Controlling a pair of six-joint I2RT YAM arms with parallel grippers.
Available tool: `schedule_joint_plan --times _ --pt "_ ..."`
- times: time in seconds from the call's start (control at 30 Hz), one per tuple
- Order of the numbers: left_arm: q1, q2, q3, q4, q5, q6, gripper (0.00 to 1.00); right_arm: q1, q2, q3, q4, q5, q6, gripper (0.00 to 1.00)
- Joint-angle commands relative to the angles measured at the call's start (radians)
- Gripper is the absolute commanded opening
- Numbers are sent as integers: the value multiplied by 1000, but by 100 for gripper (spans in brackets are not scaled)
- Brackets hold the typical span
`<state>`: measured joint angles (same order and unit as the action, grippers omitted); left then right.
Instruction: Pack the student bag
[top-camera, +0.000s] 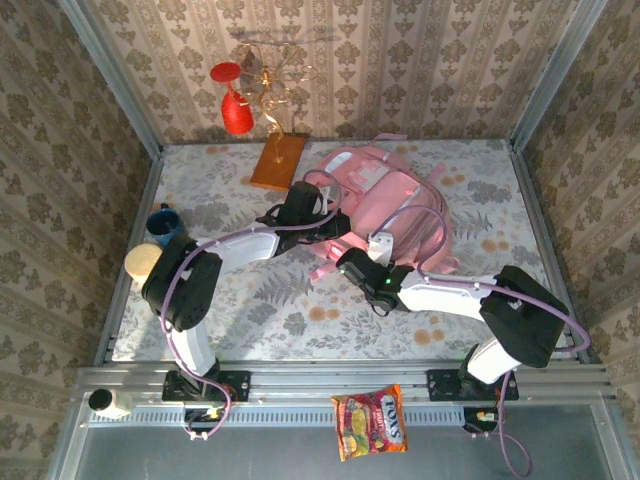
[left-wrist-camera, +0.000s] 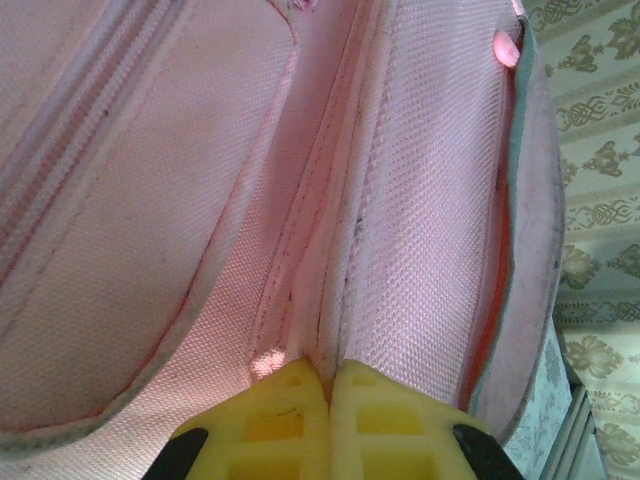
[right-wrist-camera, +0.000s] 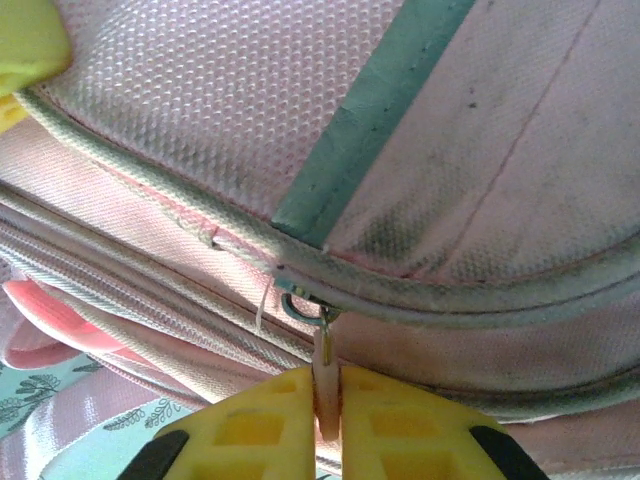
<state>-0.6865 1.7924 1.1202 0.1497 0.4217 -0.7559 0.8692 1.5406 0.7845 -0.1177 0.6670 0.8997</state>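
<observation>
Right now, closes in on the small zip pull (right-wrist-camera: 325, 345) of the student bag (top-camera: 385, 190) with the pads of the right gripper (right-wrist-camera: 327, 400), with the tab hanging straight down from its slider (right-wrist-camera: 298, 305) into the fingertips. Clamps the left gripper (left-wrist-camera: 330, 385) fully closed on a raised seam fold of the same pink fabric, seemingly as an anchor. Finds the bag slumped on the table (top-camera: 250, 310) at its middle and far side, under both wrists, well apart from the snack packet (top-camera: 370, 422) on the near ledge. Hinges on the zip track (right-wrist-camera: 130, 275): runs sideways across the right wrist view, away from the slider beneath the grey piping (right-wrist-camera: 450, 290), so probably calls for a pull along that line rather than straight back toward the arm. Cannot tell from these views whether to open or to shut. Leaves the right arm to draw, the left to hold.
</observation>
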Motion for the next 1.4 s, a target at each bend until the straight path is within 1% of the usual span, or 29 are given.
schedule_joint_plan --times 0.0,0.13,0.2,0.33,0.53,0.67,0.77,0.83,0.9,0.93,1.0,1.07,1.13,1.2,1.3,1.37 --pt "3 -4 32 -17 25 51 0 -22 -58 -24 -41 96 -40 10" --pt "19 -1 39 -48 28 90 0 -51 -137 -85 -3 53 -116 3" --pt "26 1 44 -71 28 120 0 -82 -197 -124 28 -14 -176 0" --pt "42 -1 44 -100 12 168 0 -167 -299 -194 57 -153 -258 0" --pt "77 -8 37 -138 -15 219 0 -295 -414 -216 -14 -259 -348 0" --pt "94 -14 38 -154 -18 238 0 -398 -428 -219 11 -436 -403 0" --pt "96 -20 49 -169 -9 266 0 -414 -428 -209 48 -564 -466 0" --pt "96 -32 52 -171 -5 285 1 -414 -430 -201 63 -624 -484 0" --pt "96 -62 43 -166 -3 317 22 -414 -433 -192 65 -662 -490 0" --pt "95 -81 35 -162 -8 338 31 -414 -434 -189 63 -674 -492 0" --pt "92 -136 9 -151 -29 405 44 -415 -442 -185 62 -697 -493 0" --pt "85 -187 -19 -126 -41 504 50 -415 -451 -185 71 -726 -485 0" --pt "63 -228 -52 -94 -45 634 55 -415 -457 -180 78 -756 -470 0" --pt "14 -257 -78 -76 -47 822 60 -415 -464 -176 87 -781 -457 0" --pt "-68 -251 -87 -88 -89 1085 69 -415 -464 -160 81 -798 -448 0" --pt "-108 -229 -70 -101 -110 1213 70 -414 -461 -154 82 -807 -443 0"
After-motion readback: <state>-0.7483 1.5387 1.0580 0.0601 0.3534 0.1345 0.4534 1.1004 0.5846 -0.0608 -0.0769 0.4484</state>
